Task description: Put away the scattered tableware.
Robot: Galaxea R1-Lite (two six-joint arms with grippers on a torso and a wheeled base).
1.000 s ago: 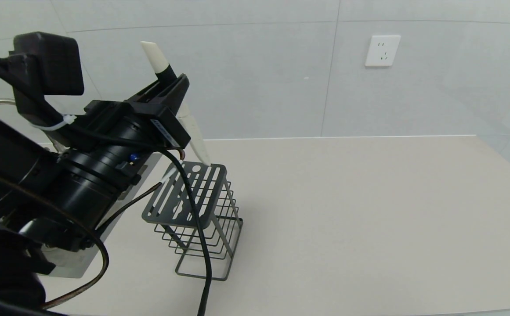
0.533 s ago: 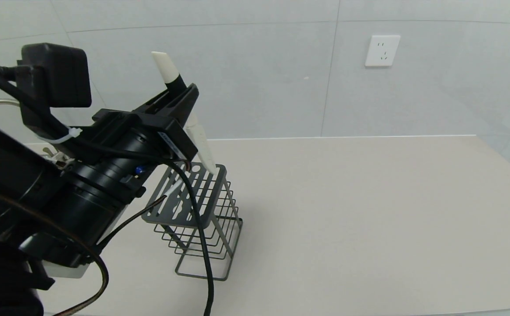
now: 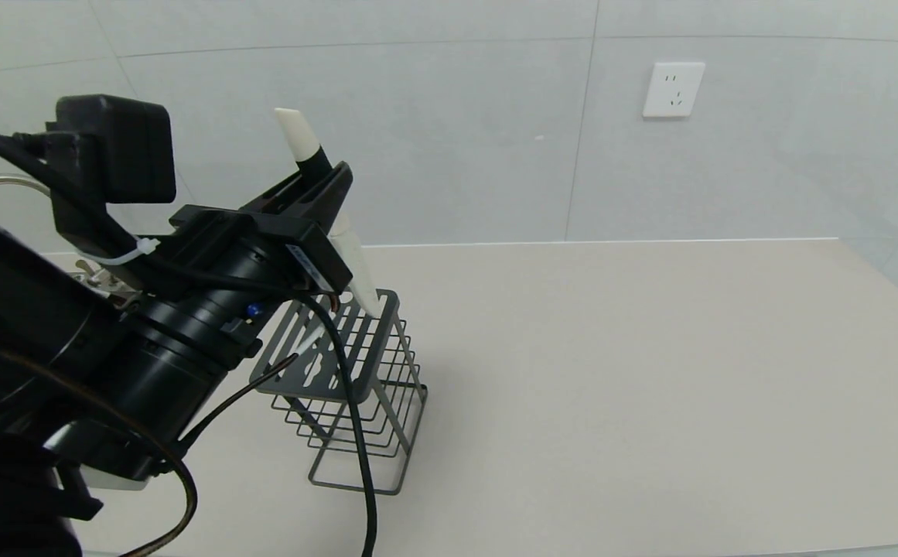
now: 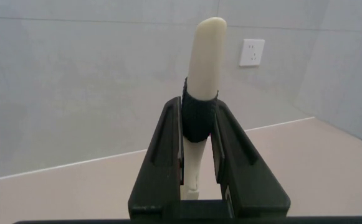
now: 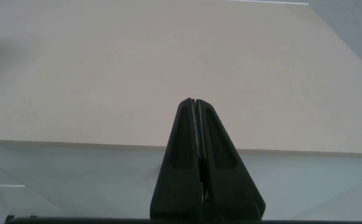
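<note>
The left gripper [image 3: 326, 176] has its fingers clamped on a white knife [image 3: 296, 133], held tilted with its tip at the top slots of the wire rack [image 3: 308, 373] on the counter [image 3: 650, 371]. The right gripper [image 5: 196, 107] has its fingers pressed together, empty, above the counter.

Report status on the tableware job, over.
Left hand shut on white utensil, tilted, lower tip at wire rack's slotted top. Right hand shut, empty, above counter edge. Nothing blocking the slots.
</note>
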